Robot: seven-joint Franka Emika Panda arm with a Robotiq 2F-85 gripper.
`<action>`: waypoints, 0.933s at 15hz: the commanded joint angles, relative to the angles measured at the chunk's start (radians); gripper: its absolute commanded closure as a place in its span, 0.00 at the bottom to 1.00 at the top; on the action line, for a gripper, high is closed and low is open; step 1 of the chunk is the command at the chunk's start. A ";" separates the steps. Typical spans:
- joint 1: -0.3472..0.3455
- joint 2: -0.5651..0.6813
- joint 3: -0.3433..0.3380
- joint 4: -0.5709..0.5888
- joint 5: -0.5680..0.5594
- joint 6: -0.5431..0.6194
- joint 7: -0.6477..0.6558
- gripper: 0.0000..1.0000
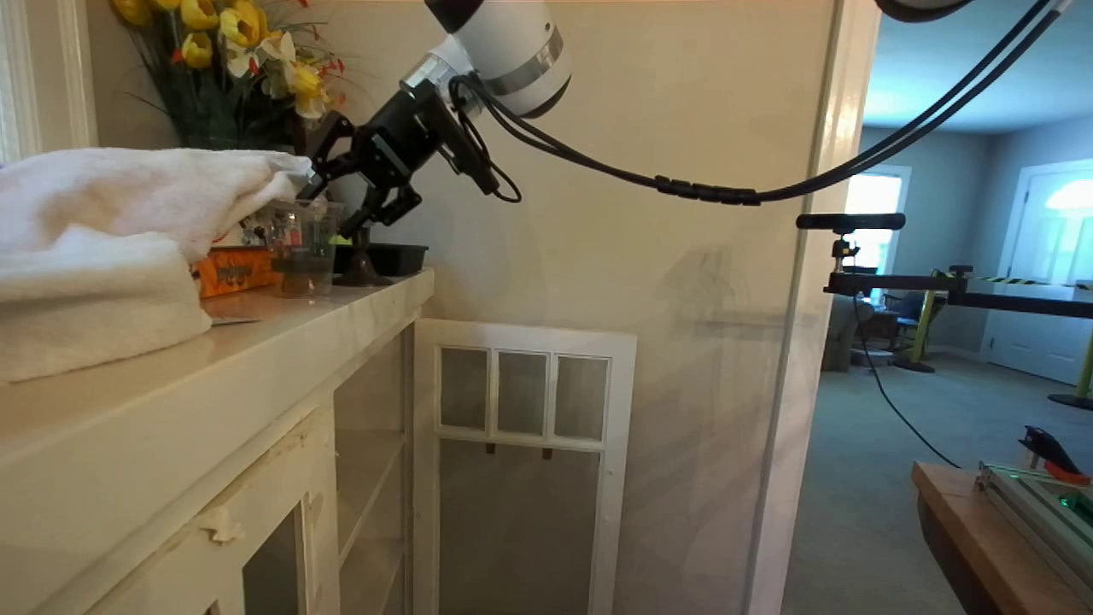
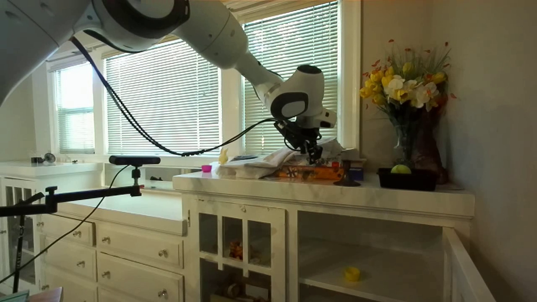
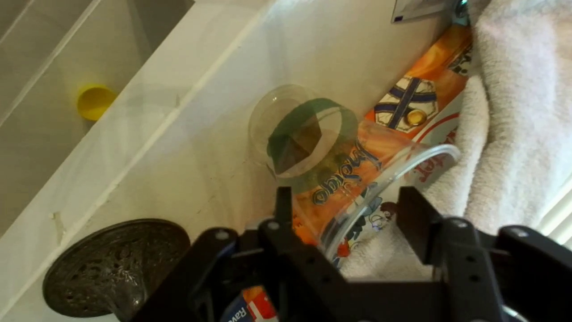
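A transparent plastic cup (image 3: pixel 261 147) stands on the white counter (image 3: pixel 201 156); a green band and brown shape show in or through it. My gripper (image 3: pixel 346 203) is open over the cup's upper part, its fingers (image 3: pixel 418 223) apart with the cup's rim running between them. Whether either finger touches the rim, I cannot tell. In an exterior view, the gripper (image 1: pixel 331 207) slants down at the top of the cup (image 1: pixel 306 256). An orange puzzle box (image 3: pixel 433 58) lies behind the cup, partly under a white towel (image 3: pixel 527 112).
A dark ornate stand (image 3: pixel 116 264) is close beside the cup. A black tray (image 2: pixel 407 182) with a green ball (image 2: pixel 401 169) and a flower vase (image 2: pixel 402 142) stand near the wall. A yellow cup (image 2: pixel 351 274) sits on the shelf below the counter's front edge.
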 commanded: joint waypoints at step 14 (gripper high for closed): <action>0.000 0.048 -0.002 0.073 -0.004 -0.053 0.012 0.67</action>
